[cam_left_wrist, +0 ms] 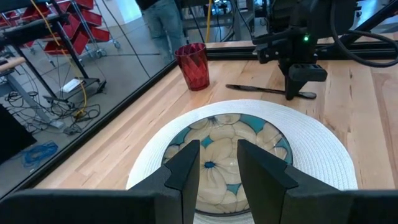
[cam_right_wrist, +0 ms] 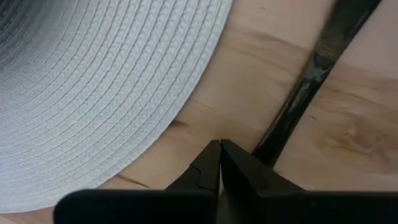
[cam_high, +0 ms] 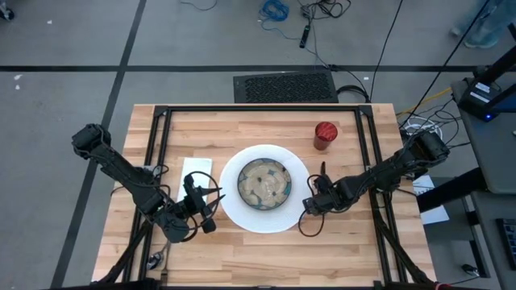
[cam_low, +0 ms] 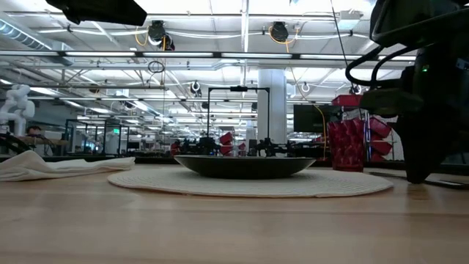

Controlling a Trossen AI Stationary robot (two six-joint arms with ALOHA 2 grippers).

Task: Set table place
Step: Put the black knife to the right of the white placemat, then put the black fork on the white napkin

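A big round white placemat lies at the middle of the table, with the patterned beige-blue bowl on it. The red cup stands at the far right, and the white napkin lies left of the placemat. A dark piece of cutlery lies on the wood right of the placemat. My right gripper is shut, pointing down at the table between the placemat's rim and the cutlery. My left gripper is open and empty, up over the placemat's left rim, facing the bowl. My right gripper's shut fingers point down from above at the cutlery's near end, right beside it. I cannot tell whether they touch the cutlery or only the wood. The cutlery lies flat on the table.
The black metal frame runs along the table's edges. Bare wood lies near the front edge. The low view shows the placemat, the cup and the napkin across the table.
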